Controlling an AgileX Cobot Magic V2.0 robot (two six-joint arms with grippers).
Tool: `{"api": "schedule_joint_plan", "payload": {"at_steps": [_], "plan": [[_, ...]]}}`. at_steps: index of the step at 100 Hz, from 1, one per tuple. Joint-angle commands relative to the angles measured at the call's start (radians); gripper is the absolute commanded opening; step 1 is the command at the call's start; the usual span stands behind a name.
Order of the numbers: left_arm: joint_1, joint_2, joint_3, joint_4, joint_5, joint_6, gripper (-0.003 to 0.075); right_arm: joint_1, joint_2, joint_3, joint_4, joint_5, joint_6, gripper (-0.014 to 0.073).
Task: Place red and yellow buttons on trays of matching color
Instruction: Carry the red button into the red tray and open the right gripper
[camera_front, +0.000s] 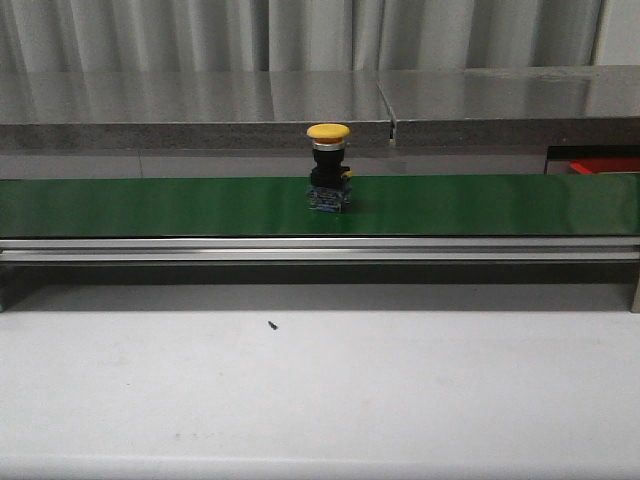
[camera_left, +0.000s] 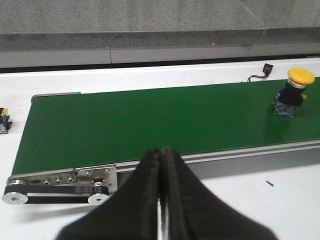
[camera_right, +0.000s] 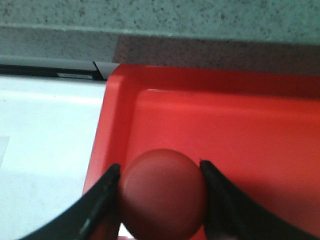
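Observation:
A yellow button stands upright on the green conveyor belt near its middle. My left gripper is shut with nothing in it, on the near side of the belt by its left end, well away from the yellow button. The red button shows only its round cap, and my right gripper is shut on it, a finger pressed to each side. It hangs over the near corner of the red tray, whose edge shows at the far right. The yellow tray is out of view.
The belt's pulley and metal bracket lie to the left of my left fingers. A small dark part sits beyond the belt's left end, and a black connector with wires behind the belt. A tiny black screw lies on the white table.

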Motion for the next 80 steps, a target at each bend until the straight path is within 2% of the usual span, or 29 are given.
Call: {"api": "schedule_joint_plan", "payload": {"at_steps": [1, 51, 58, 73, 80], "plan": [[-0.010, -0.003, -0.027, -0.035, -0.047, -0.001, -0.0019, -0.005, -0.045, -0.039, 0.025, -0.043, 0.002, 0.0143], [-0.010, -0.003, -0.027, -0.035, -0.054, -0.001, -0.0019, -0.005, 0.009, -0.039, 0.023, -0.027, 0.002, 0.0157], [-0.010, -0.003, -0.027, -0.035, -0.054, -0.001, -0.0019, -0.005, 0.005, -0.039, 0.023, -0.027, 0.002, 0.0222], [-0.010, -0.003, -0.027, -0.035, -0.054, -0.001, -0.0019, -0.005, -0.019, -0.039, 0.024, -0.026, 0.002, 0.0499], [-0.010, -0.003, -0.027, -0.035, -0.055, -0.001, -0.0019, -0.005, -0.042, -0.040, 0.025, -0.026, 0.002, 0.0575]]}}
